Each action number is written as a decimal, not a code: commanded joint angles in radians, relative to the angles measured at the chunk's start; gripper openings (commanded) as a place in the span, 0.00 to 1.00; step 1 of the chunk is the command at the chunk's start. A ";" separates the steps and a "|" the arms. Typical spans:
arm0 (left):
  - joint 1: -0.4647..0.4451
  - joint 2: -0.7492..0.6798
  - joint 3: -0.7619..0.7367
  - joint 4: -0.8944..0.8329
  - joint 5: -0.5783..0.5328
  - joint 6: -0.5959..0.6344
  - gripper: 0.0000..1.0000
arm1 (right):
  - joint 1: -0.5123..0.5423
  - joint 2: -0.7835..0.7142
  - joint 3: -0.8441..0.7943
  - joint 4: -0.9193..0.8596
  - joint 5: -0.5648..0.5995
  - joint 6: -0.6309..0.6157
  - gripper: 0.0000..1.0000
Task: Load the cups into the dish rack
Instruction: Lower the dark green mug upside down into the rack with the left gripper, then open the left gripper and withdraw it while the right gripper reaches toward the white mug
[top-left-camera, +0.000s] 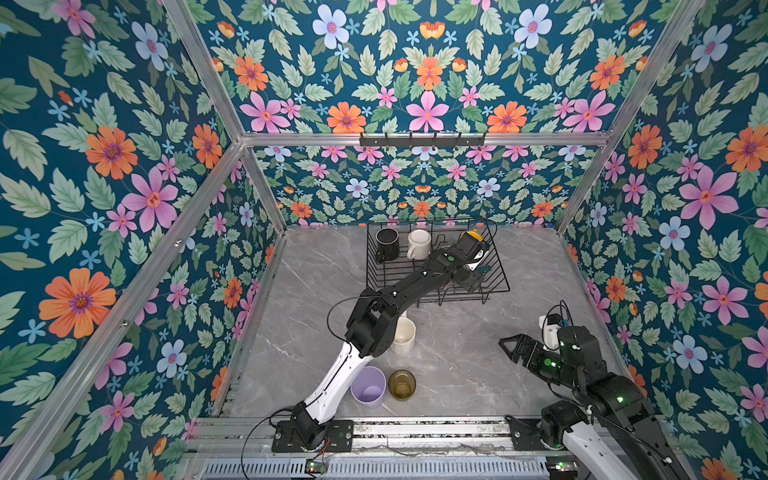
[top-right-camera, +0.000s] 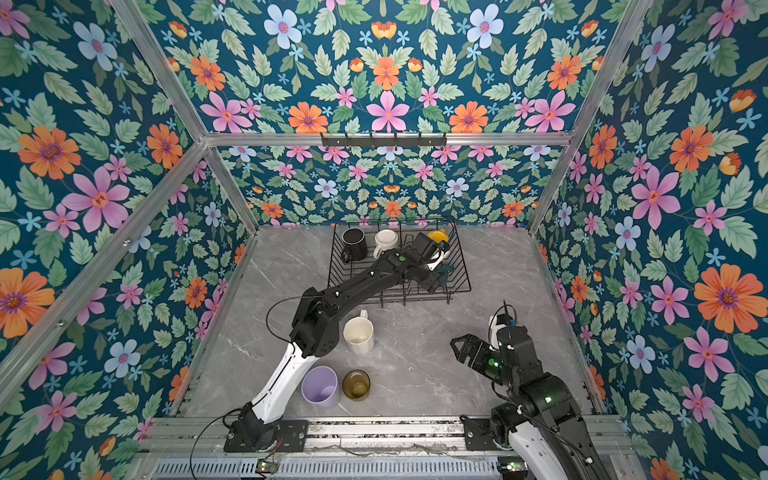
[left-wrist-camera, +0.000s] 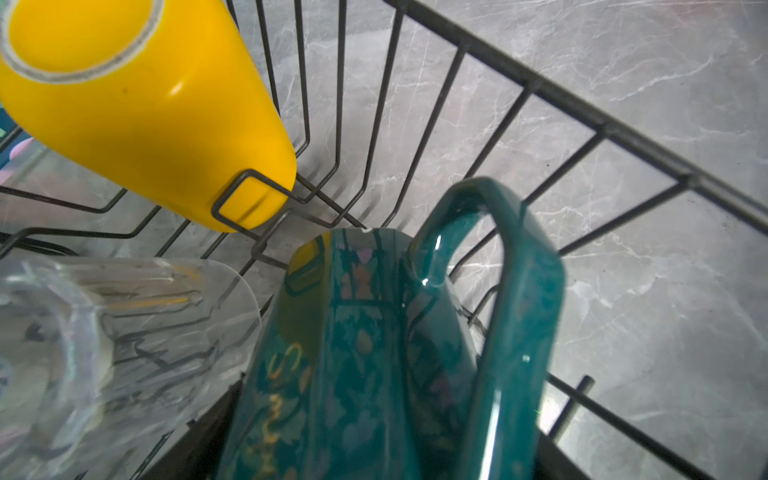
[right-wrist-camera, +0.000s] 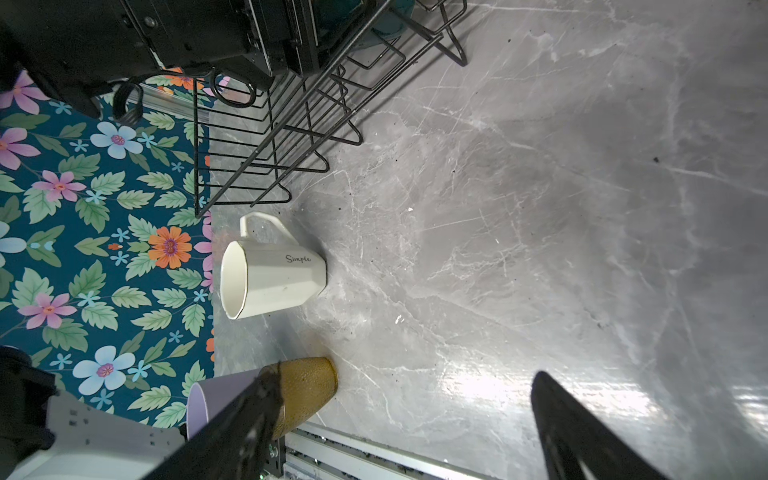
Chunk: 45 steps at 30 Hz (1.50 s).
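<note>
left claw (top-left-camera: 478, 276) clamped on green mug (left-wrist-camera: 353, 353) inside dish rack (left-wrist-camera: 536, 85), beside yellow mug (left-wrist-camera: 145, 116) and clear glass (left-wrist-camera: 104, 332). right claw (right-wrist-camera: 405, 376) wide open, empty, above tabletop (right-wrist-camera: 540, 208).

my left arm (top-left-camera: 415, 282) lies slantwise across the dish rack (top-left-camera: 386, 279) in both top views, blocking its middle. my left claw (top-left-camera: 477, 277), closed round the green mug (left-wrist-camera: 374, 353), crowds the rack's right end beside the yellow mug (left-wrist-camera: 145, 116) and clear glass (left-wrist-camera: 104, 332). the black mug (top-left-camera: 387, 243) and pale mug (top-left-camera: 419, 244) fill its upper left corner; its lower left is bare wire. the white mug (top-left-camera: 404, 336), lilac tumbler (top-left-camera: 368, 386) and olive glass (top-left-camera: 402, 385) stand close by my left arm; right of them the tabletop (top-left-camera: 457, 365) lies free up to my right claw (top-left-camera: 508, 350), spread wide.
</note>
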 joint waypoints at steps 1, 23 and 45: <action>-0.006 0.003 0.004 0.052 0.027 0.003 0.25 | 0.001 -0.001 -0.004 0.033 -0.004 0.010 0.94; -0.006 -0.057 -0.074 0.154 0.031 0.000 0.98 | 0.001 -0.007 -0.014 0.044 -0.014 0.020 0.94; 0.203 -0.844 -0.896 0.639 -0.110 -0.189 1.00 | 0.004 0.170 0.120 0.016 0.040 -0.046 0.84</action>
